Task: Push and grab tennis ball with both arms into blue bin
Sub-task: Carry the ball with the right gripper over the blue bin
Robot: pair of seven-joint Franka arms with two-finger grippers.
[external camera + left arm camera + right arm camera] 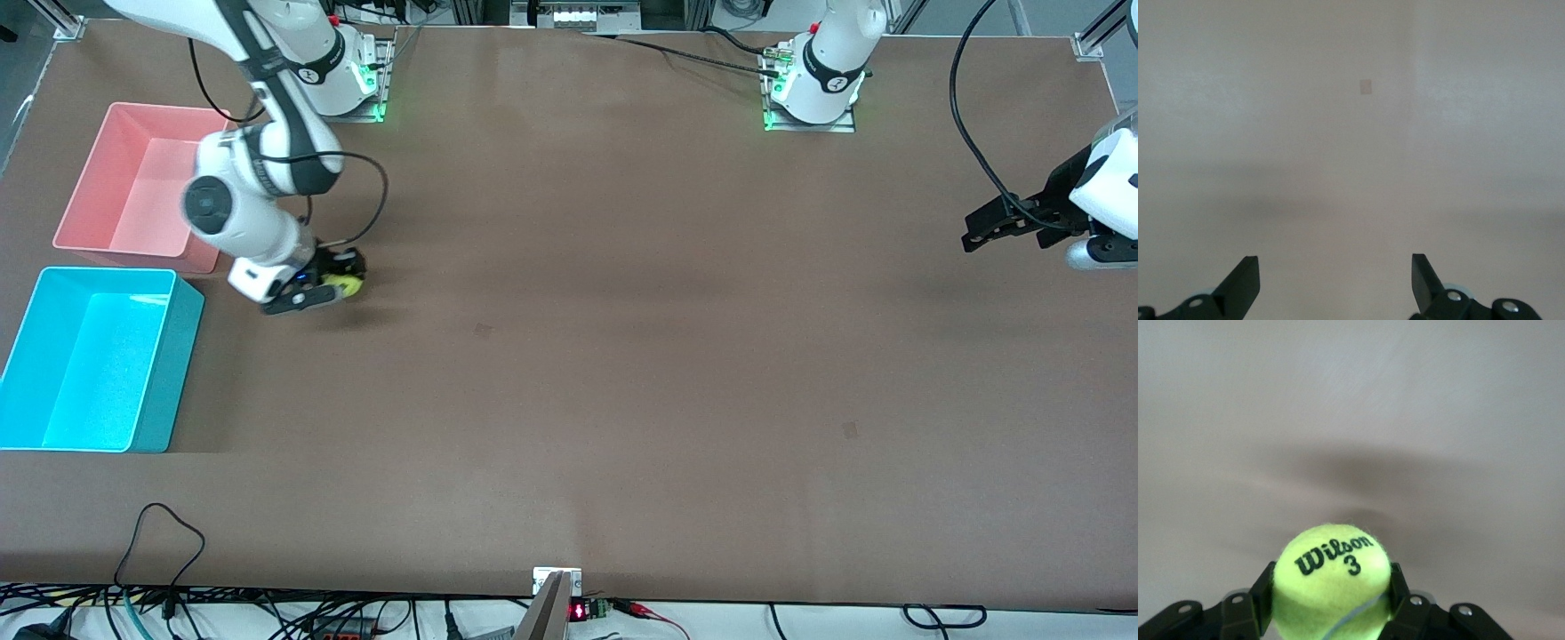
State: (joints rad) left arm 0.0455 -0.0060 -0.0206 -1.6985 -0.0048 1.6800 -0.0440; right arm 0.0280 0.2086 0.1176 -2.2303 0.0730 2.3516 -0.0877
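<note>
Fuzzy yellow-green tennis ball (1332, 581) pinched between fingers of black two-finger right gripper (331, 277), low over brown table beside bright cyan-blue plastic bin (169, 373), prob. for carrying in. Left gripper (1335, 280) waits wide apart, w/ nothing between, at own table end.

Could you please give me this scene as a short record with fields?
right gripper: shut on the tennis ball, low at the table, beside the bins
left gripper: open, holding nothing, waiting over the left arm's end of the table
blue bin: open-top, ball not in it
pink bin: beside the blue bin, farther from the front camera
</note>
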